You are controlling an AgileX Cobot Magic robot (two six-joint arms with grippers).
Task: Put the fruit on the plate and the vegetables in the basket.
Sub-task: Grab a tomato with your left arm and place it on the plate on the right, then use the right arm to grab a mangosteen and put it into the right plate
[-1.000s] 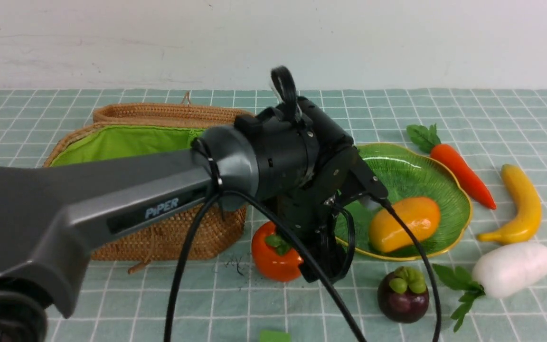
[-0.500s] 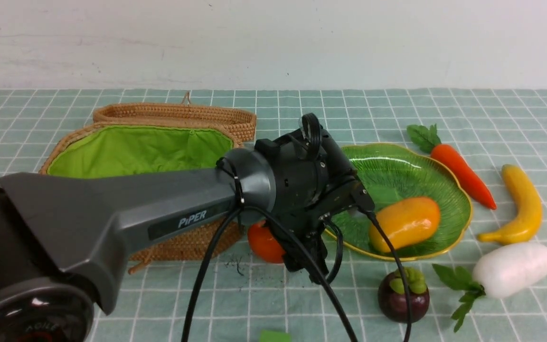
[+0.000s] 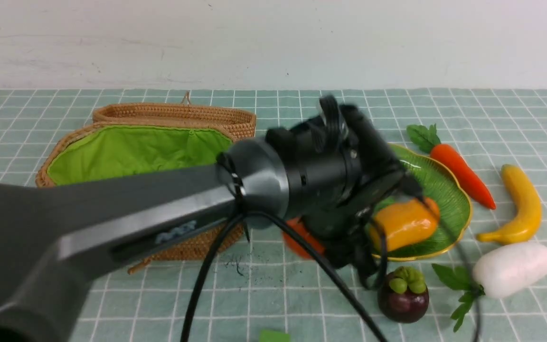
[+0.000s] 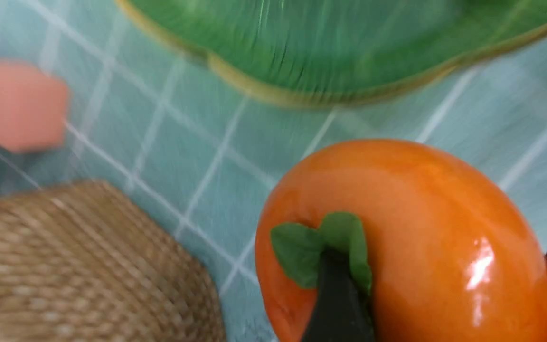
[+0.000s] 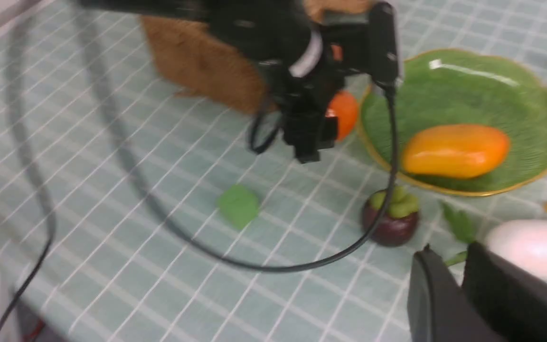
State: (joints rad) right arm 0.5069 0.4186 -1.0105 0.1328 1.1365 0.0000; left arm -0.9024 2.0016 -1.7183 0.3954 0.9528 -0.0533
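teal checked tablecloth [image 3: 515,109], basket [image 3: 178,249], plate [image 3: 449,199], carrot [image 3: 463,173], banana [image 3: 523,204], radish [image 3: 513,268], mangosteen [image 3: 402,297], small green scrap [image 3: 273,336]

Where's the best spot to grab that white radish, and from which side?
Grip the radish across the middle of its fat white body, straight down from above. It lies on its side on the cloth, lengthwise roughly left to right, so jaws closing front to back span its narrower width. Skip the thin leaves at its left end; they would probably flex.
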